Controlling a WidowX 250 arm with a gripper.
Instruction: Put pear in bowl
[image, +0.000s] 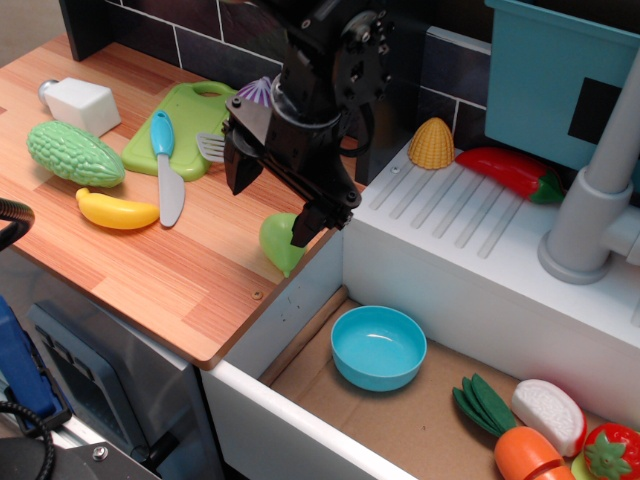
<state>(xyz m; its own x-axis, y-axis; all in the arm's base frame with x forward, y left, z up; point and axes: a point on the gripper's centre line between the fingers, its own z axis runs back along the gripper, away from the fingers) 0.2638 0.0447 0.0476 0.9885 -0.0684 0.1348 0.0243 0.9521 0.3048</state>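
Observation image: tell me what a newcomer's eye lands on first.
The black robot hand dominates the centre, open just above the wooden counter, one finger in front of the light-green pear. Below, the light-blue bowl sits empty in the sink, beside a toy carrot.
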